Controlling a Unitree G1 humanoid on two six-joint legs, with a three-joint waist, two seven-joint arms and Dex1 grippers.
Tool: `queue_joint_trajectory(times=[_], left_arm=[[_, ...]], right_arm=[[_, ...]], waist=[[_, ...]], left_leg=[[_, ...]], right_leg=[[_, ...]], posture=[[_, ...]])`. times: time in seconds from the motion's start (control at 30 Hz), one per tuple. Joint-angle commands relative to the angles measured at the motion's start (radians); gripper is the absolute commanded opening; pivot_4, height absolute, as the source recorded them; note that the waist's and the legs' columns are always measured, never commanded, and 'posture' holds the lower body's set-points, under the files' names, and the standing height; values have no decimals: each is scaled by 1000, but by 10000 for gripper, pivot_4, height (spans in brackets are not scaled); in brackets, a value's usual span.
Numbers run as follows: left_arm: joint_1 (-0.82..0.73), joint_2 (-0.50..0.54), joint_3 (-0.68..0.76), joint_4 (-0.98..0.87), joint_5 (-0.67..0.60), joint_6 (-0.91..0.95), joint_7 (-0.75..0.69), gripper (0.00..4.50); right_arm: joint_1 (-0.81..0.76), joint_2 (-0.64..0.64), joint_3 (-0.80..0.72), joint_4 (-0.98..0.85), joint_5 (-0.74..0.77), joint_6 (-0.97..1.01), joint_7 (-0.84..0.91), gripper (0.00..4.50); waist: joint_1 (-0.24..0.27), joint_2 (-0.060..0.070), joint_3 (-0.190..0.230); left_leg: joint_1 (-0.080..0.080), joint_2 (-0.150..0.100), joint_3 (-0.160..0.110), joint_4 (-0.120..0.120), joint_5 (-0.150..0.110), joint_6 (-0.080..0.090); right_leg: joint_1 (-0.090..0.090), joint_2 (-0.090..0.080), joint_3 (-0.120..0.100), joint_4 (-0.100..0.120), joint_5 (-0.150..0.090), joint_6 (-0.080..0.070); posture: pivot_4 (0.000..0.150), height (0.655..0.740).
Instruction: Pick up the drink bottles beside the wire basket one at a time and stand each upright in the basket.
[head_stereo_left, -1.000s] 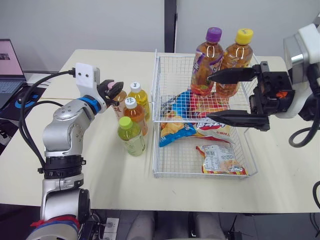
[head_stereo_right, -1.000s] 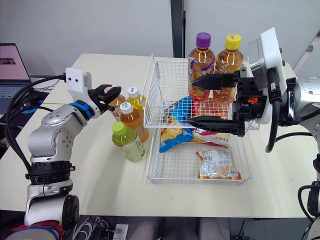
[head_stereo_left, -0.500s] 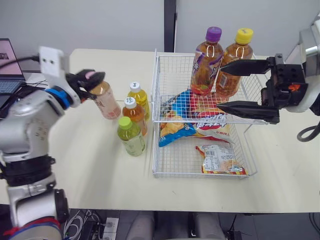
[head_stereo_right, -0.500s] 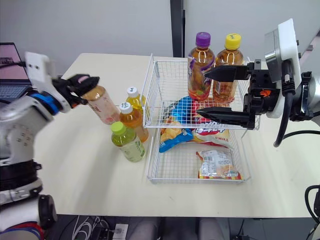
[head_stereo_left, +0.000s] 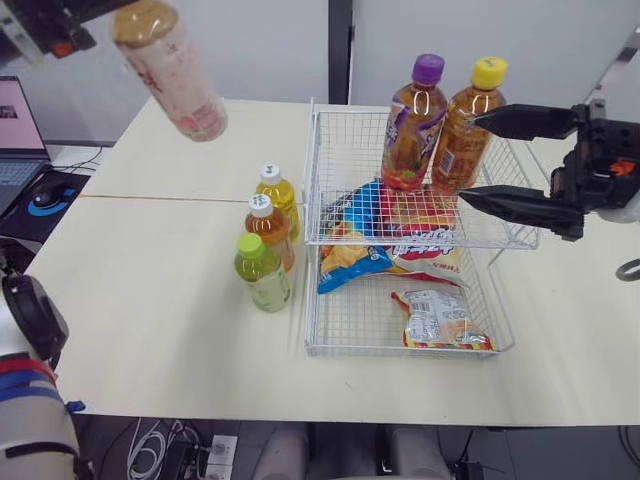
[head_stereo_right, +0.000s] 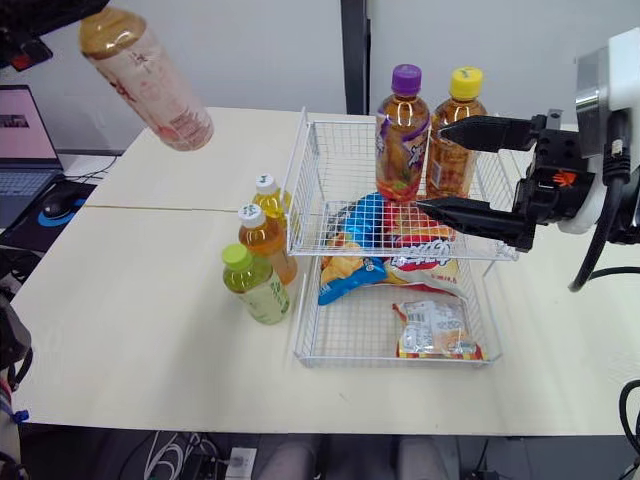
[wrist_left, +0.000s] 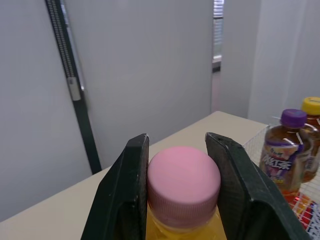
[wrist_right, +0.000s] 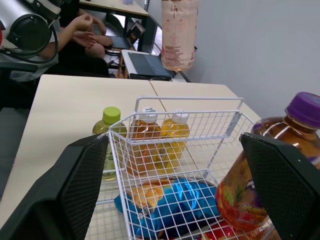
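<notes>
Hanging tilted in the air, well left of the wire basket and above its rim, the pink-capped bottle is pinched at the cap between the left gripper's two fingers. Right gripper hovers at the basket's right side, spread wide and holding nothing, near the purple-capped bottle and yellow-capped bottle upright in the basket's back. Three small bottles stand on the table just beside the basket's left wall. Snack bags lie inside it.
</notes>
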Motion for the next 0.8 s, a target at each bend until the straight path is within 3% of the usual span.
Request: queue_joint_trajectory(times=[0.03,0.37,0.8], left_arm=[[-156,-47,-28,90,14,-18,-45,13697],[-454,-273,-124,464,151,-166,-157,13697],[-405,-501,-155,577,279,-259,-144,13697]], right_arm=[[10,-18,-59,-36,29,-6,-22,45000],[65,-23,-88,-74,50,-13,-70,45000],[103,-50,-133,-97,70,-9,-98,45000]], waist=[[-2,0,0],[-8,0,0],[-10,0,1]], left_leg=[[0,0,0,0,0,0],[-2,-1,3,0,0,0],[-5,-1,3,0,0,0]], right_leg=[[0,0,0,0,0,0],[-1,-1,1,0,-1,1],[-5,-1,1,0,-1,2]], posture=[[1500,7400],[1500,7400],[1500,7400]])
